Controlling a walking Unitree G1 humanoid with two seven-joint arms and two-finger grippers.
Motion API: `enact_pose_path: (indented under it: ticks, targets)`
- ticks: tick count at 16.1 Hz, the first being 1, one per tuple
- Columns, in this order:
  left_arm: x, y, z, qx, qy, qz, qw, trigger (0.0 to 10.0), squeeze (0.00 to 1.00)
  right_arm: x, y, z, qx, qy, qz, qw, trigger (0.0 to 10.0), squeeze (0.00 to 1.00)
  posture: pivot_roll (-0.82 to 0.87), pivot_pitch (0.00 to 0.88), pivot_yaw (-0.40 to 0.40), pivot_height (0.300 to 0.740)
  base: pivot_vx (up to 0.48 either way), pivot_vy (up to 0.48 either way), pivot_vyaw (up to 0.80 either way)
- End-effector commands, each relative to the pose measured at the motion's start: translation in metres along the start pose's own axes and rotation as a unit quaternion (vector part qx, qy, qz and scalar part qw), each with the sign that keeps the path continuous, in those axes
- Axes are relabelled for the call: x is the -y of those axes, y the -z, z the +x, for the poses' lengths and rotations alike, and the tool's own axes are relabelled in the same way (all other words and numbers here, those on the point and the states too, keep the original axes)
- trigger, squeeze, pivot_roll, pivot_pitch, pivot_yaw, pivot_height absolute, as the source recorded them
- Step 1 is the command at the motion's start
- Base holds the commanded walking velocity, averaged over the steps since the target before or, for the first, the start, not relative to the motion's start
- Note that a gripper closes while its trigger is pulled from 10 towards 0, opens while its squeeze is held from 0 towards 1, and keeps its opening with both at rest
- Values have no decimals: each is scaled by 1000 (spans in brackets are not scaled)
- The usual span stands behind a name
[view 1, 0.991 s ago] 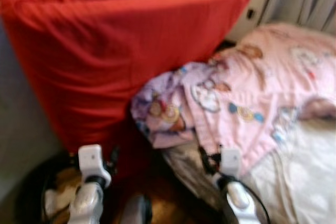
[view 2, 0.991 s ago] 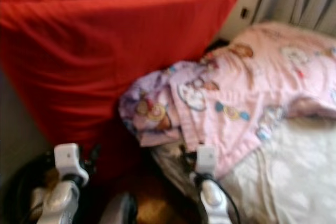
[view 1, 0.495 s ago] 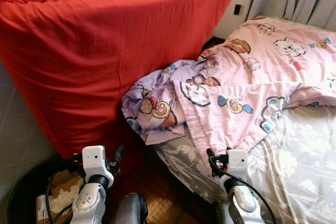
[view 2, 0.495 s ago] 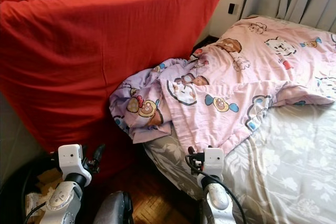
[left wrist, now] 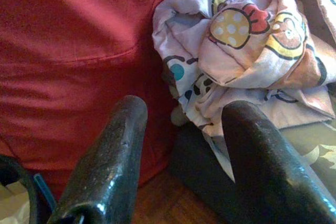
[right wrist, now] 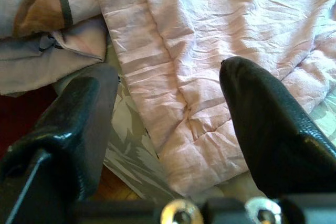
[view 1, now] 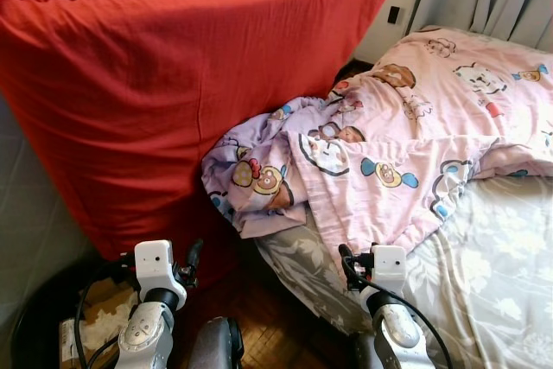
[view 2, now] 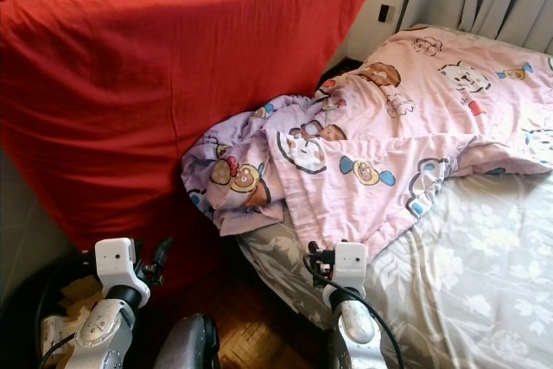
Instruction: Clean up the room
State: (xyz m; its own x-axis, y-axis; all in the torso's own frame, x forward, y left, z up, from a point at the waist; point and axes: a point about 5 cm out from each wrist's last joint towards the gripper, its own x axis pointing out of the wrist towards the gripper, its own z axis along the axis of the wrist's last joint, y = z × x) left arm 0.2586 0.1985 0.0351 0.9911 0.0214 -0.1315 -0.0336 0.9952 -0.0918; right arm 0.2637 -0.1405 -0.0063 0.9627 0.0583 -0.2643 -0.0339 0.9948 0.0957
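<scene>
So I'm sitting at the bedside right now and honestly the cleanup is looking barely started. I'm staring down at the pink cartoon quilt (view 1: 406, 136), which is lying crumpled across the bed (view 1: 501, 283), with 1 bunched corner spilling off the near edge and pressing against the big red cushion (view 1: 155, 92) that's leaning upright beside the bed. Nothing is looking folded or straightened yet, and the floral sheet under the quilt is showing bare on the near side.

Both arms are hovering low in front of me and holding nothing. The left gripper (left wrist: 184, 145) is hanging released, fingers spread, aiming at the gap where the wadded quilt corner is meeting the red cushion, and not touching either. The right gripper (right wrist: 168, 129) is also sitting released with its fingers apart, pointing at the quilt's lower hem where it's draping over the mattress edge, close above it but I'm not seeing contact.

Down by my left arm a dark bin (view 1: 52, 317) is sitting on the wood floor (view 1: 276, 334) with what I'm guessing is paper and cardboard in it.

My read: I'm lining up for a first grab on that quilt, so pretty much everything is remaining, meaning pulling it flat and tidying the cushion.
</scene>
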Motion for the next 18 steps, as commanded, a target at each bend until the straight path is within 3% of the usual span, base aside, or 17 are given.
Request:
enact_pose_path:
  ticks: [1,8,16,17,18]
  targets:
    - [0,-3,-1,5,1,-1,1000,10000,0,-1,1,1,-7,-3,-6,1000,10000,0,63,54,19,594,259,0,0]
    - [1,-4,-2,5,2,2,1000,10000,0,-1,2,1,-12,4,-8,1000,10000,0,62,50,22,594,272,0,0]
    - [-1,-5,-5,4,-5,17,1000,10000,0,0,3,9,-52,4,8,999,10000,0,72,70,27,594,0,0,0]
    - [-1,-4,-7,2,-4,18,1000,10000,0,3,3,13,-69,19,10,997,10000,1000,71,79,27,594,0,0,0]
    - [0,-4,-7,1,-2,19,1000,10000,0,5,1,15,-73,29,18,997,10000,1000,77,92,26,594,0,0,0]
